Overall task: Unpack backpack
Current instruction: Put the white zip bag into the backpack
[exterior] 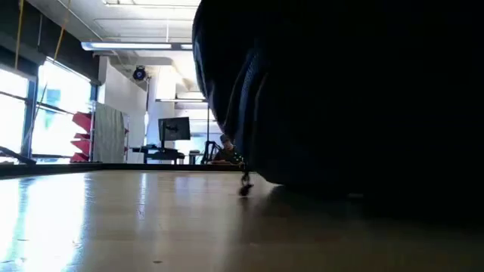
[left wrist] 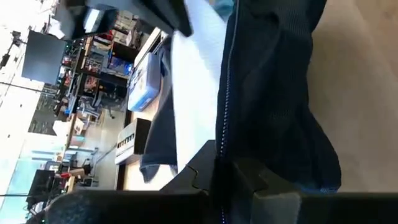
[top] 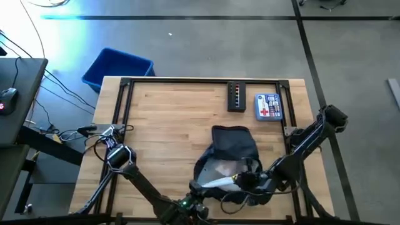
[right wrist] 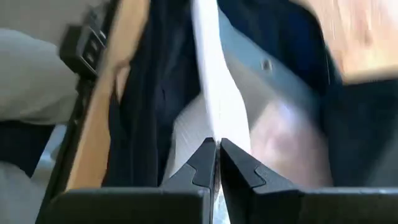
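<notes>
The dark navy backpack lies on the wooden table near its front edge, with its opening toward the near side. In the low view the backpack fills the right, and a zipper pull hangs down to the tabletop. My left gripper is shut on the backpack's zippered rim at the opening's near left. My right gripper is shut on a thin white flat item that sticks out of the opening. In the high view the white item points toward my left gripper. My left gripper pinches the backpack's zippered opening edge between its two fingers, which come in low from the table's near side. The rim runs on away from the fingertips. My right gripper pinches the white flat item by its edge between its two fingers. They come from the table's right side, roughly level. The item stands on edge between them and reaches on into the backpack's opening.
A black box with coloured dots and a blue-and-white kit with a red cross lie at the table's far right. A bright blue bin stands off the far left corner. Bare wood spreads over the table's left half.
</notes>
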Tool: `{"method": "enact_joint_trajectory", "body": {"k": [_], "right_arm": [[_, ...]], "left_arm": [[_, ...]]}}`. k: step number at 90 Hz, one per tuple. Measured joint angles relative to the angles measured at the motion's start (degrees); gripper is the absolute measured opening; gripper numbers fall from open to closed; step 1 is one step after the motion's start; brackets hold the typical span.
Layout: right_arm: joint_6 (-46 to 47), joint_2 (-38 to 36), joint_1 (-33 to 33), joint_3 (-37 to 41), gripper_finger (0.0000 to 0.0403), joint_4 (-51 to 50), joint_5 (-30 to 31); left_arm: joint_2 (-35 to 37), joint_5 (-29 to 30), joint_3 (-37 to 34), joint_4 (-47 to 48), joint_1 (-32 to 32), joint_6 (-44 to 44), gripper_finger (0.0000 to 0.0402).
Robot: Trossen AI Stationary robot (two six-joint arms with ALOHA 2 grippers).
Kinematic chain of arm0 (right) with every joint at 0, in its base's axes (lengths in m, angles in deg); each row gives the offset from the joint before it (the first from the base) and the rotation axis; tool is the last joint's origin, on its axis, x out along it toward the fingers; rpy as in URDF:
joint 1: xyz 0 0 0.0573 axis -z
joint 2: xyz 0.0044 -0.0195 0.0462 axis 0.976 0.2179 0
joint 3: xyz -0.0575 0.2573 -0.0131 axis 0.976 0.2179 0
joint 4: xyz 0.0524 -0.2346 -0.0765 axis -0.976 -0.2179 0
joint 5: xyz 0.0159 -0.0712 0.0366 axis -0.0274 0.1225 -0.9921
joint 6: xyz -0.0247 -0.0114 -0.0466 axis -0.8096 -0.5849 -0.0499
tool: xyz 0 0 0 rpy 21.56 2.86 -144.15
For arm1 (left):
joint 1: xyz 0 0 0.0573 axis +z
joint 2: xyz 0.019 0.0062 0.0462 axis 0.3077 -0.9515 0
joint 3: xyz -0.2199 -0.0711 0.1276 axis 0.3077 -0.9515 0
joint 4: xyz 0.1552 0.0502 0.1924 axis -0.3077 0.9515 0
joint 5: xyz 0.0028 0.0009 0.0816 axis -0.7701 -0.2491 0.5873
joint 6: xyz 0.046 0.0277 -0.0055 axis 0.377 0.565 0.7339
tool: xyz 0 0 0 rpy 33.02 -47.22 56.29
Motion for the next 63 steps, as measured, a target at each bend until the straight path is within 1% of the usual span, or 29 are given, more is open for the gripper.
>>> {"method": "enact_joint_trajectory", "body": {"k": [7,14,25,34,42,50,58,63], "right_arm": [[4.2,0.0,0.0,0.0,0.001,-4.1,-1.0],[7.4,0.0,-0.4,0.0,0.0031,-8.1,-2.4],[12.6,0.0,-1.0,0.0,0.0087,-13.4,-4.2],[16.9,0.0,-1.0,0.1,0.0134,-21.6,-5.1],[18.9,-0.2,-1.5,-0.2,0.0163,-25.0,-4.7],[17.9,-0.2,-2.6,-2.5,0.0177,-25.6,-3.2],[15.6,-0.2,-3.2,-6.1,0.0175,-26.2,-2.3],[14.3,-0.2,-3.5,-8.6,0.0169,-26.1,0.4]], "left_arm": [[0.0,0.0,0.0,0.0,0.0,0.0,0.0],[0.0,0.1,0.0,0.0,0.0,0.0,0.0],[0.0,0.1,0.0,0.0,0.1,0.0,0.0],[0.0,0.1,0.0,0.0,0.0,-0.1,0.0],[0.0,0.1,0.0,0.0,0.0,-0.1,0.0],[0.0,0.1,0.0,0.0,0.0,0.0,0.0],[0.0,0.1,0.0,0.0,0.0,0.0,0.0],[0.0,0.1,0.0,0.0,0.0,-0.1,0.0]]}}
